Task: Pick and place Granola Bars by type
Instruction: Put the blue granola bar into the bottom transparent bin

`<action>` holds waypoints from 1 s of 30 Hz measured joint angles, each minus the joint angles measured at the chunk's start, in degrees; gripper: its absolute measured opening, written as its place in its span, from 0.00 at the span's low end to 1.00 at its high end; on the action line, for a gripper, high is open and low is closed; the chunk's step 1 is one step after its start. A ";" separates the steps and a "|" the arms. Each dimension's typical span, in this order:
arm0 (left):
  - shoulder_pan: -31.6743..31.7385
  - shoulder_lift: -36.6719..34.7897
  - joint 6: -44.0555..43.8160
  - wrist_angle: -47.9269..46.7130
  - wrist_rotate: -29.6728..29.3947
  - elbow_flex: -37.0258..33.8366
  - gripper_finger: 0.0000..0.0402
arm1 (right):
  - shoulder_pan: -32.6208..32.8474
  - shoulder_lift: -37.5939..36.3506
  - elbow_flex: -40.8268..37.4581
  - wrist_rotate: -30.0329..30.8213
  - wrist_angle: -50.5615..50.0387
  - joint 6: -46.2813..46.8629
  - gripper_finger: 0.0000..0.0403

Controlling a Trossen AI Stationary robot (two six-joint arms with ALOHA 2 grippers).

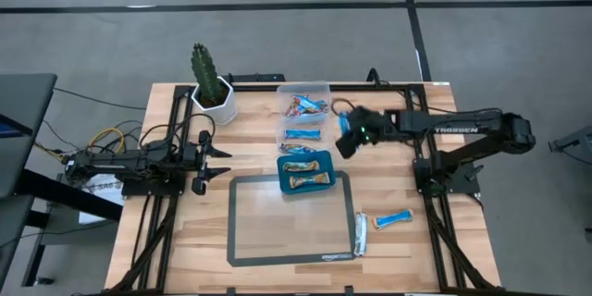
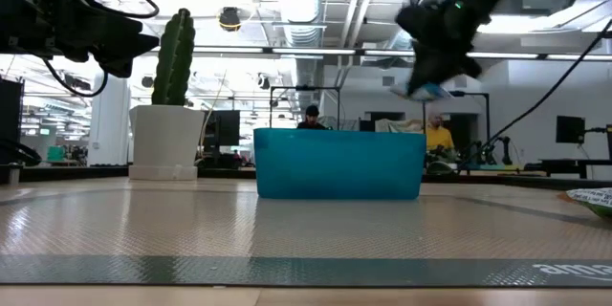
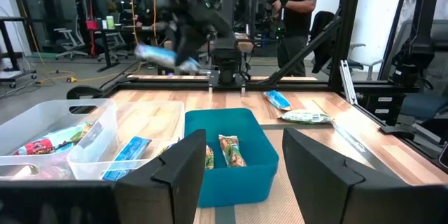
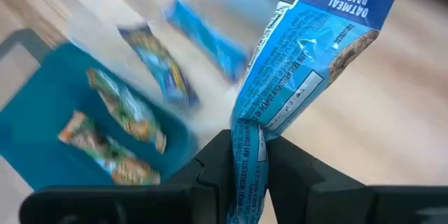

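My right gripper (image 1: 351, 136) hangs above the table beside the clear bins, shut on a blue-and-white granola bar (image 4: 308, 49). The low view shows this bar (image 2: 426, 89) lifted above the teal tray (image 2: 339, 163). The teal tray (image 1: 305, 174) holds two tan bars (image 1: 305, 181) lying flat. One clear bin (image 1: 304, 104) holds multicoloured bars, the other (image 1: 302, 135) a blue bar. A blue bar (image 1: 393, 219) and a green-silver bar (image 1: 361, 234) lie on the table's right. My left gripper (image 3: 241, 175) waits open at the table's left. My right gripper pinches the blue-and-white bar between its two fingers around its middle. The rest of the bar sticks out on both sides of the fingertips, its printed far end (image 4: 343, 3) free. The bar is lifted clear of the table and the bins.
A grey mat (image 1: 289, 231) covers the table's near middle, with the teal tray on its far edge. A potted cactus (image 1: 212, 83) stands at the far left corner. People stand in the room beyond the table (image 3: 297, 14). Black frame rails run along both table sides.
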 joint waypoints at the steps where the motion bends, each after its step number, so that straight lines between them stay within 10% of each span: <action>1: 0.00 0.01 0.00 -0.01 0.01 0.00 0.46 | -0.81 0.68 1.97 -0.04 -0.54 -3.24 0.17; 17: 0.00 -0.01 0.00 0.01 0.04 0.00 0.46 | -4.25 27.12 33.16 -9.35 -12.26 -44.27 0.17; 30: 0.00 -0.01 0.00 0.01 0.09 -0.02 0.46 | -3.93 36.49 39.35 -9.15 -15.69 -48.73 0.22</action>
